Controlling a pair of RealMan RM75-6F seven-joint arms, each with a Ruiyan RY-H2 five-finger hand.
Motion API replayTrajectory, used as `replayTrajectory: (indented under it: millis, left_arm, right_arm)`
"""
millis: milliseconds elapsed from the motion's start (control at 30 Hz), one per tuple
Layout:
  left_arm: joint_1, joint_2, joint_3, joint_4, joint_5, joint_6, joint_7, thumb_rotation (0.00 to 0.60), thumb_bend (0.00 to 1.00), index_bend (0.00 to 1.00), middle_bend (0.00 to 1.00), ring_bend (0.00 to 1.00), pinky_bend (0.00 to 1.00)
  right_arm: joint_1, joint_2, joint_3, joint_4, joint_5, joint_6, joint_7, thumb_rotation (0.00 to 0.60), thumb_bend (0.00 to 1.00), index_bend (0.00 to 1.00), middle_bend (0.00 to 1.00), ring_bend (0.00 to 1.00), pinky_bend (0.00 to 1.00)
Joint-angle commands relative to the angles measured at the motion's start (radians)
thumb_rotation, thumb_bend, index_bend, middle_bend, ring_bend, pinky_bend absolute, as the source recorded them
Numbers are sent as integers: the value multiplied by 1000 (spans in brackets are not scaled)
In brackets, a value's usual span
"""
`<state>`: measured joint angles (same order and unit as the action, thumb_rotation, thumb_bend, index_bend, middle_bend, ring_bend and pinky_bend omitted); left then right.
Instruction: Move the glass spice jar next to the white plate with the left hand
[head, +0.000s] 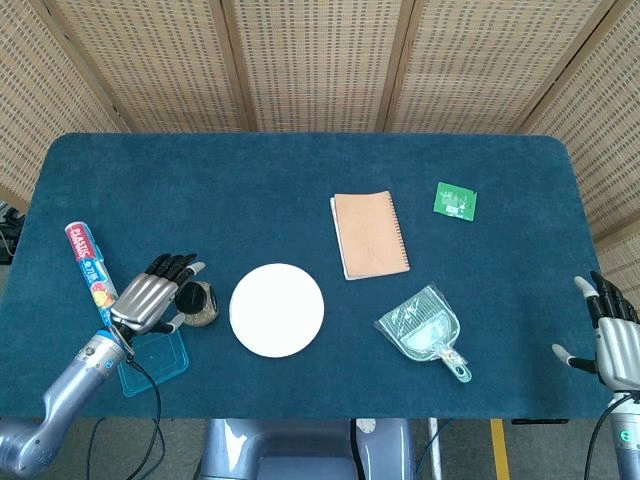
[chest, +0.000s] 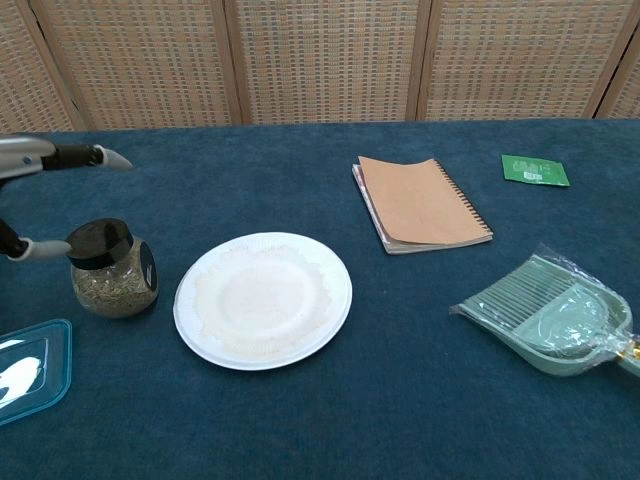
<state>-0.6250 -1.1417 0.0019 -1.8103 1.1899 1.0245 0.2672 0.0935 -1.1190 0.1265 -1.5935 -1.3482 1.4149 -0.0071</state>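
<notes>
The left hand (head: 150, 298) has its fingers spread and holds nothing; in the chest view its fingertips (chest: 108, 158) hover above and to the left of the glass spice jar (chest: 111, 268), clear of the black lid. The jar stands upright on the table (head: 250, 190), just beside the left rim of the white plate (chest: 263, 299), so it appears the placement itself is done and the step in hand is the release and retreat.

To do that well, the hand should go up and back toward the near-left edge, keeping the fingers wide so none catches the lid (a light nudge could tip a jar this squat into the plate). It should also clear the blue plastic lid (head: 155, 362) lying near its wrist and the foil roll (head: 90, 276) further left.

The right hand (head: 615, 335) hovers over the far right edge of the table, fingers apart and empty, well away from the dustpan (head: 425, 330), the notebook (head: 369, 234) and the green packet (head: 455, 200).
</notes>
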Motion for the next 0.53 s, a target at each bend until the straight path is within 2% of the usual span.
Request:
replayTrajectory:
  millis: [33,300,400,533]
  left_arm:
    - [97,51,-1,-38,95,158,-47,600,359,0,0,0,6]
    - [278,-15,73,5,150,411,124,599,355,0,0,0,0]
    - [333,-36,100,26,156,460,160,586,354,0,0,0,0]
    - [391,-61,115,73,168,510,139,575,350,0,0,0,0]
  right_arm:
    - [1,-2,-2,-1,-4,1,-5,600,30,96,0,0,133]
    - [3,-10,-14,0,-31,7,-21,600,30,95,0,0,121]
    - [4,-21,-22,7,-54,15,-33,600,30,95,0,0,116]
    - [6,-42,-33,20,-94,36,-52,600,31,92,0,0,111]
